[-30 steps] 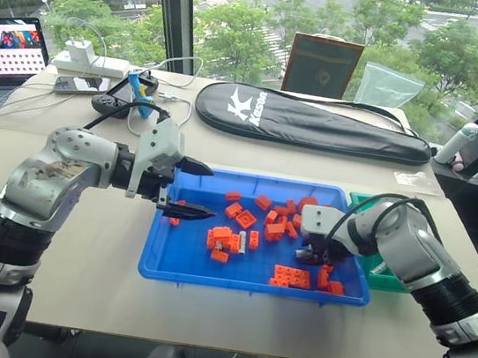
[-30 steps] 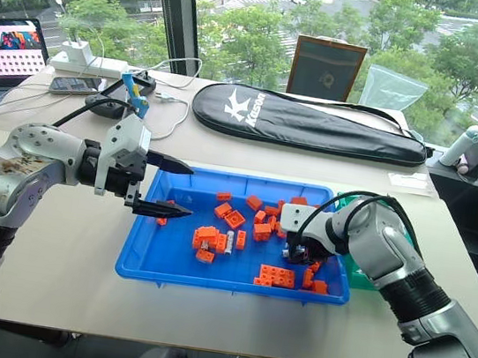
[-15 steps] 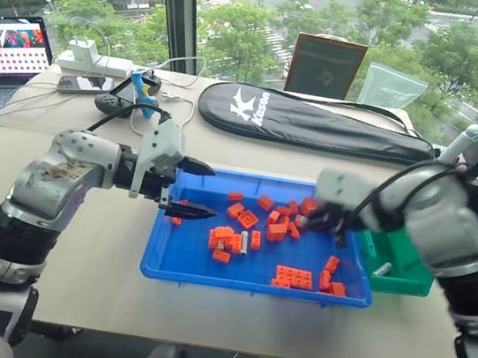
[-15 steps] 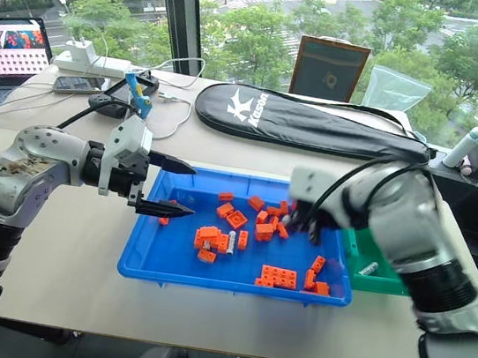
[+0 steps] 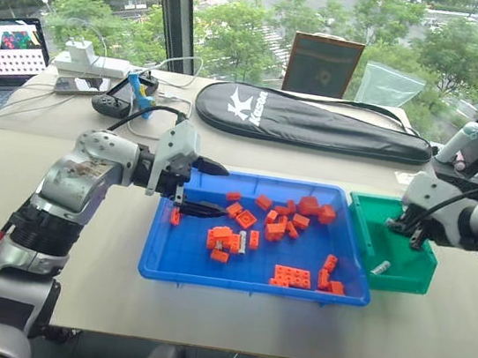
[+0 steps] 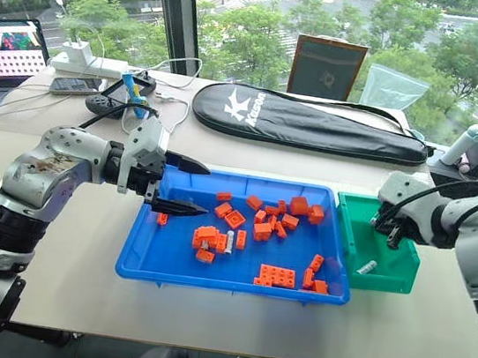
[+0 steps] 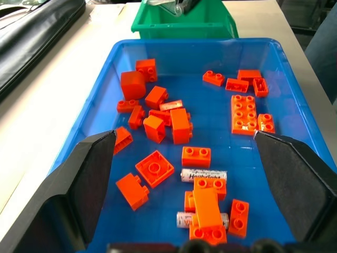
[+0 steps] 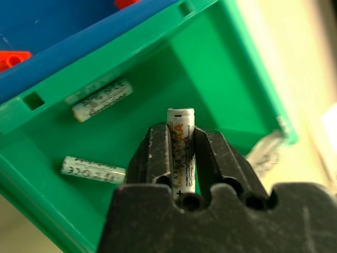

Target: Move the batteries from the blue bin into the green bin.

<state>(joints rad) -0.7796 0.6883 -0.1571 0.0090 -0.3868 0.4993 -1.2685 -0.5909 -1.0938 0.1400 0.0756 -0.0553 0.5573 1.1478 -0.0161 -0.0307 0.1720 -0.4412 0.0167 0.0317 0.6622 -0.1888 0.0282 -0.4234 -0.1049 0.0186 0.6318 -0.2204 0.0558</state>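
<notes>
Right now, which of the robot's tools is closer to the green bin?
The right tool, over the green bin, grips a battery. The left tool is over the blue bin's left end.

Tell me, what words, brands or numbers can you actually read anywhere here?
"Kason", white logo lettering on the black racket cover.
"AA", on the battery between the right gripper's fingers.
Print on the batteries in the blue bin: only partly readable; in the green bin: too blurred to read.
Laptop screen: too small to read.
</notes>
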